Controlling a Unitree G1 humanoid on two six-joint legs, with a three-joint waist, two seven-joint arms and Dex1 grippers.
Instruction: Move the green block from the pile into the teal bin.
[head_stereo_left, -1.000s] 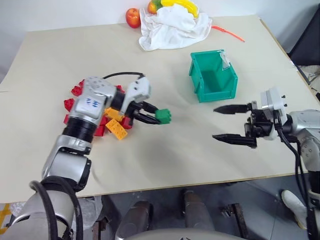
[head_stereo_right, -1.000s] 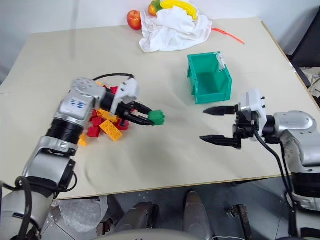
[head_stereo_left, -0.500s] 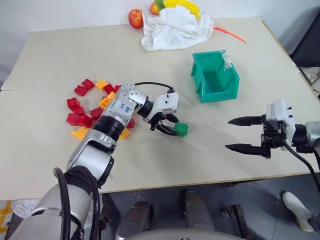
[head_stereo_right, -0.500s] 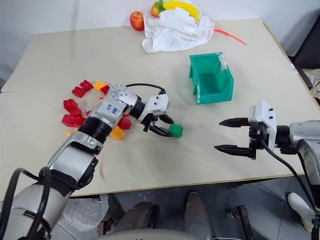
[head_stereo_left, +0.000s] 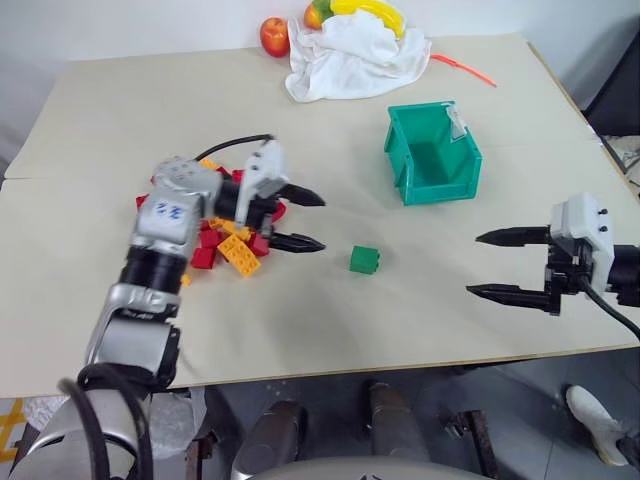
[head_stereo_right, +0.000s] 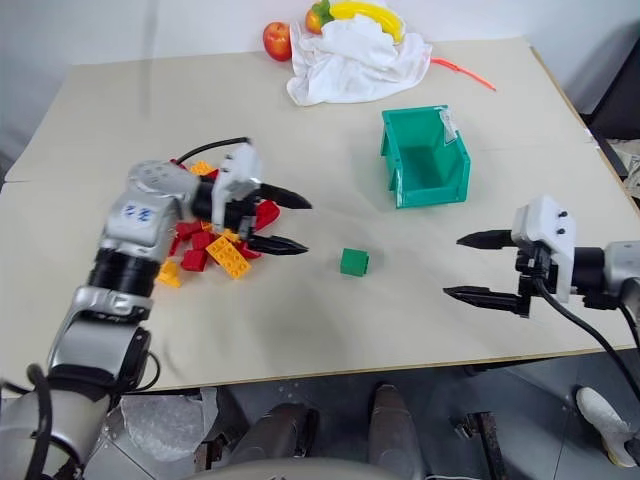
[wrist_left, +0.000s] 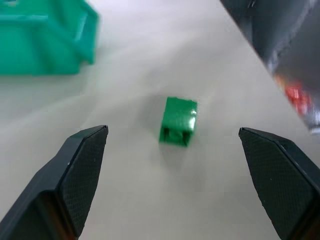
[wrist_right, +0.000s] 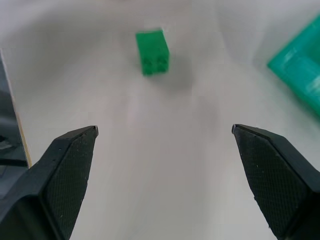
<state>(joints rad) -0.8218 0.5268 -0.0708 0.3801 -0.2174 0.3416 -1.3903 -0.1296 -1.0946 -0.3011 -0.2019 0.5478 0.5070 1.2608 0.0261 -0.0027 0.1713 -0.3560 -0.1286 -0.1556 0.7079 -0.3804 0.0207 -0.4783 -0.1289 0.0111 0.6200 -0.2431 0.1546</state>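
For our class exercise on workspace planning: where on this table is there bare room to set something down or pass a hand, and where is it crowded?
Bare: the near strip between the green block and the right gripper, and the far left corner beyond the pile. Crowded: the pile with the left gripper over it, the teal bin, and the far edge with the white cloth and fruit.

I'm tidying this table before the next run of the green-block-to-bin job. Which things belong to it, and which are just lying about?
Belongs to the job:
green block, alone on the table
pile of red and yellow-orange bricks
teal bin, open top
left gripper and right gripper, both open

Just lying about:
white cloth
apple
banana
orange strip
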